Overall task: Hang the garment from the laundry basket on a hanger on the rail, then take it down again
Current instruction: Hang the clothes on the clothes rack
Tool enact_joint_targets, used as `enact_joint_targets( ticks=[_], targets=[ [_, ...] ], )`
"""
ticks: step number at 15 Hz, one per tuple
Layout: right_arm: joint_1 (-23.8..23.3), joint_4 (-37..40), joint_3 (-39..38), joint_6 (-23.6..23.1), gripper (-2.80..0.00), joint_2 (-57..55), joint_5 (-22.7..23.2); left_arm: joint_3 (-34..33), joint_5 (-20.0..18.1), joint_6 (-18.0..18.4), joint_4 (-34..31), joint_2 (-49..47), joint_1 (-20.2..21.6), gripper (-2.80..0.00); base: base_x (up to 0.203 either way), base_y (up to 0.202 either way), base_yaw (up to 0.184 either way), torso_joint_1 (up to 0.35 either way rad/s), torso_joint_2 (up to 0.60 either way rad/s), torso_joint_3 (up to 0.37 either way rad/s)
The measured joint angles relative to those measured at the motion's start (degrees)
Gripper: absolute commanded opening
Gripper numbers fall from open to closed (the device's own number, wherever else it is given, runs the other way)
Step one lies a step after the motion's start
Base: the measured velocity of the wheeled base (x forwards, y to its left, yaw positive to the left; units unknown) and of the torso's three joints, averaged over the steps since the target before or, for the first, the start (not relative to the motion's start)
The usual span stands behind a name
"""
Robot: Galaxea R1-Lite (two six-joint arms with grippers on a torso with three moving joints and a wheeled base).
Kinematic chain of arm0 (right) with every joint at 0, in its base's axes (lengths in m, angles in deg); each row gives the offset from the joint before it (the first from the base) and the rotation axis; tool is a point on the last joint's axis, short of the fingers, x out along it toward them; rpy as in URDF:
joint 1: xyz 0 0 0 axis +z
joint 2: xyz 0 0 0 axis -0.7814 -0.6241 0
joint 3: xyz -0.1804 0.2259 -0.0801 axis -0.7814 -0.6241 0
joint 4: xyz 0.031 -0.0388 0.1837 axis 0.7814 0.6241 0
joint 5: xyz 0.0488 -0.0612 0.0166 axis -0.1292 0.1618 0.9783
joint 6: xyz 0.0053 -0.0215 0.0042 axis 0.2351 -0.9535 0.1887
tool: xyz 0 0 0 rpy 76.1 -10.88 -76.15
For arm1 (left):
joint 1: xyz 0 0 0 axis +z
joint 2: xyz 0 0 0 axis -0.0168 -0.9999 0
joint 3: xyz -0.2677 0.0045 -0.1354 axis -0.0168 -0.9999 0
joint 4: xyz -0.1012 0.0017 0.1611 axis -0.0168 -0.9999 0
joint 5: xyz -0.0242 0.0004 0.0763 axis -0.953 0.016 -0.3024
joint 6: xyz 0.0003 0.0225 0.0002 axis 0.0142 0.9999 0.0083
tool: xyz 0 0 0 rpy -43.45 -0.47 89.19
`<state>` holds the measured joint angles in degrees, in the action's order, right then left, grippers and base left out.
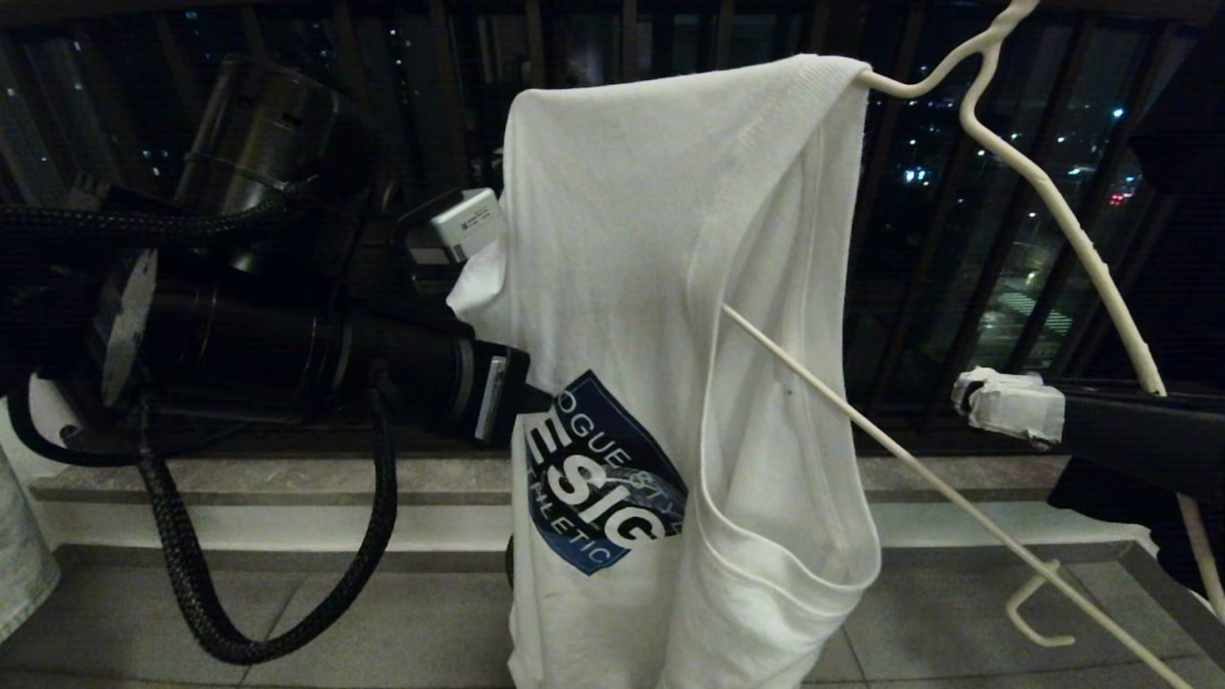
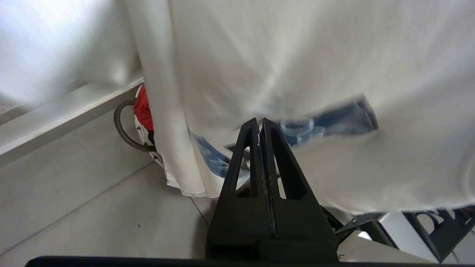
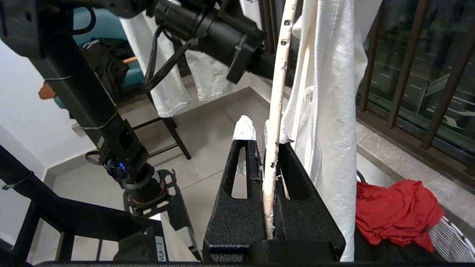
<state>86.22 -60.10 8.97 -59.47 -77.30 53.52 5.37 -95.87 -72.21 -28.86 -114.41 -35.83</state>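
The white garment (image 1: 651,287) with its dark blue print (image 1: 598,478) hangs from one arm of the tilted off-white hanger (image 1: 1053,220). The hanger's other arm sits between the shut, white-taped fingers of my right gripper (image 1: 995,402), (image 3: 256,126). My left arm reaches in from the left, and its gripper is in front of the cloth. In the left wrist view the left gripper (image 2: 259,122) is shut, its tips pinching the garment (image 2: 297,66) beside the print. The laundry basket (image 2: 146,139) stands on the floor below, with red cloth in it. The rail is out of view.
Dark balcony railing bars (image 1: 957,287) and a stone ledge (image 1: 287,478) run behind the shirt. A pale denim garment (image 1: 19,555) hangs at the far left. Red cloth (image 3: 393,211) fills the basket. A black stand draped with white cloth (image 3: 170,92) is by my base.
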Motion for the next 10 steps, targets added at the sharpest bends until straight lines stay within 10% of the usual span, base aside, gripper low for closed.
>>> enact_joint_targets(
  ticks=[5,6,10],
  targets=[
    [-0.08,0.0,0.0,-0.03,-2.8,-0.15,0.01,-0.41,1.04,-0.02,0.2,3.61,-0.12,-2.8,0.0,0.0,0.0,0.0,0.0,0.0],
    [-0.07,0.02,0.0,-0.03,-2.8,-0.15,0.01,0.25,1.5,0.24,0.1,4.23,0.74,0.0,0.0,0.0,0.0,0.0,0.0,0.0],
    [-0.05,0.06,0.0,-0.04,-2.8,-0.17,0.04,3.8,1.62,3.83,-0.11,4.42,4.85,0.0,0.0,0.0,0.0,0.0,0.0,0.0]
  ],
)
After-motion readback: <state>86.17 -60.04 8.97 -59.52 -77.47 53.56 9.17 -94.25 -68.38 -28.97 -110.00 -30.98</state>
